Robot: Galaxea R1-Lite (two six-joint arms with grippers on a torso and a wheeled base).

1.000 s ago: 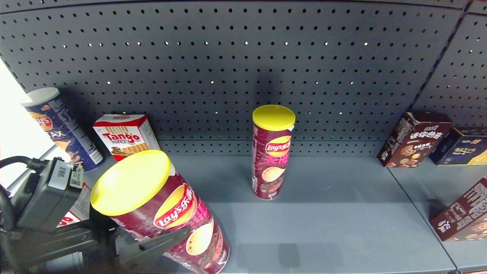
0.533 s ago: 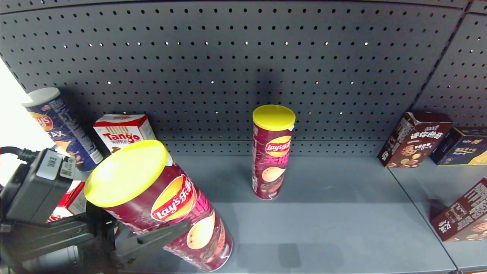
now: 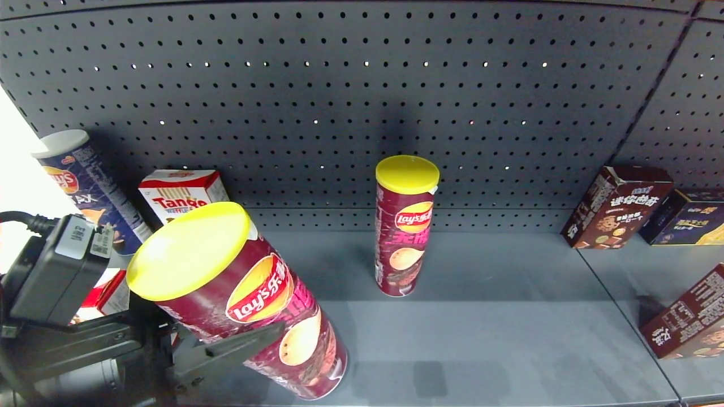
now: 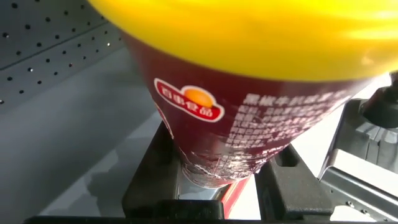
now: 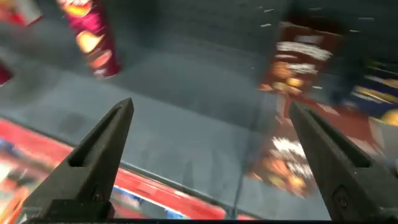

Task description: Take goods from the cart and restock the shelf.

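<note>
A maroon chips can with a yellow lid leans to the left over the front left of the grey shelf. My left gripper is shut on its lower body. In the left wrist view the can sits between the dark fingers. Whether its base touches the shelf is unclear. A second, matching can stands upright mid-shelf near the pegboard, and it appears in the right wrist view as the can. My right gripper is open before the shelf edge, holding nothing.
A blue chips can and a white wafer box stand at the back left. A red box lies behind my left arm. Brown boxes and a dark blue box are on the right.
My left gripper has carried the held can a little up and farther onto the shelf; its base has shifted slightly right. The standing can and the boxes have not moved.
</note>
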